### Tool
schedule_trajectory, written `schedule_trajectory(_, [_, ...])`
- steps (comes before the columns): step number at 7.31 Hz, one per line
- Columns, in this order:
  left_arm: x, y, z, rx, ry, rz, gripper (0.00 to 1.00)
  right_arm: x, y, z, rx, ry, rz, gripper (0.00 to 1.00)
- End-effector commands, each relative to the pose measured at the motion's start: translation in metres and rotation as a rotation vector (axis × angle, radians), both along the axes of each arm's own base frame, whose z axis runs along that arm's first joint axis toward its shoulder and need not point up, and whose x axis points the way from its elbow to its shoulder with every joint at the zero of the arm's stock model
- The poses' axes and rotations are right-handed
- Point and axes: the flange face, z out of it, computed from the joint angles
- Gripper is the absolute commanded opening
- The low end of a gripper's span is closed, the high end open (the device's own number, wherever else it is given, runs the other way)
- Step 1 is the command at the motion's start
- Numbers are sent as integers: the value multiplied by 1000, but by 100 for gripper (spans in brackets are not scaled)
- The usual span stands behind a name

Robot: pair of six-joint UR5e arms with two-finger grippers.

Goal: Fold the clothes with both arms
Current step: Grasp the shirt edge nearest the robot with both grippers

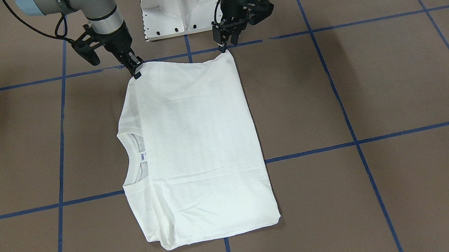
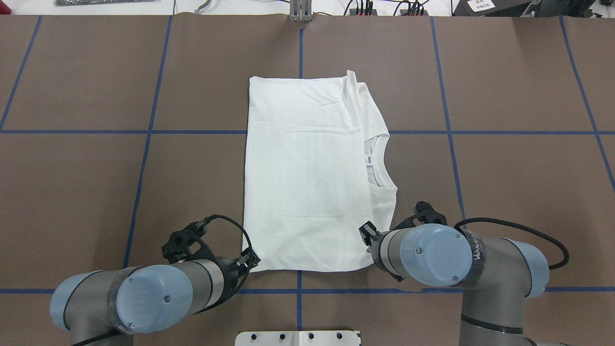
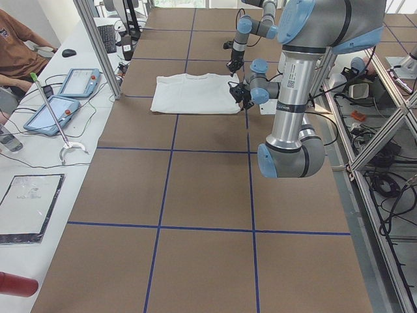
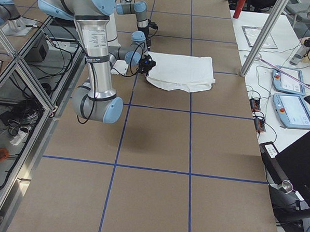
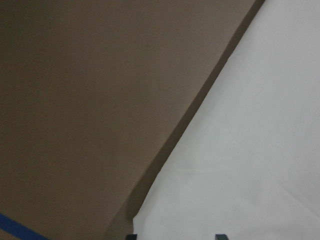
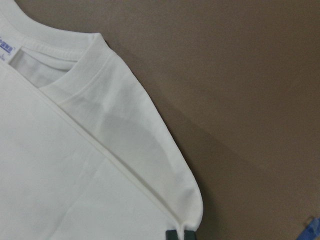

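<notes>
The white shirt (image 1: 196,149) lies flat and folded into a rectangle on the brown table (image 2: 307,178), its ribbed collar (image 2: 377,163) and small label (image 6: 5,47) toward my right side. No black text shows. My right gripper (image 1: 136,71) is shut on the shirt's near right corner; the right wrist view shows its tips (image 6: 181,235) close together on the cloth edge. My left gripper (image 1: 225,46) is at the near left corner (image 2: 250,262). Its tips stand wide apart in the left wrist view (image 5: 175,236), with the cloth corner (image 5: 250,150) between them.
The white pedestal base (image 1: 177,2) stands just behind both grippers. Blue tape lines (image 2: 298,290) grid the brown table. A side bench with tablets (image 3: 71,85) and an aluminium post (image 3: 98,45) runs along the far edge; a person (image 3: 16,45) sits there.
</notes>
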Motion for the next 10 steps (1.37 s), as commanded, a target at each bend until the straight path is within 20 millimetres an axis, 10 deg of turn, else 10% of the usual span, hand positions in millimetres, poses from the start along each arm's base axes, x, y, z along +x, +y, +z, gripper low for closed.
schedule_trajectory(1, [9, 3, 6, 6, -18, 1, 60, 0, 0, 0, 0, -1, 0, 0])
schedule_trajectory(8, [21, -10, 13, 17, -34, -11, 53, 0, 0, 0, 0, -1, 0, 0])
schedule_trajectory(9, [22, -10, 10, 18, -29, -12, 43, 1, 0, -1, 1, -2, 0, 0])
schedule_trajectory(10, [23, -10, 11, 18, -31, -10, 6, 0, 0, -3, 1, -5, 0, 0])
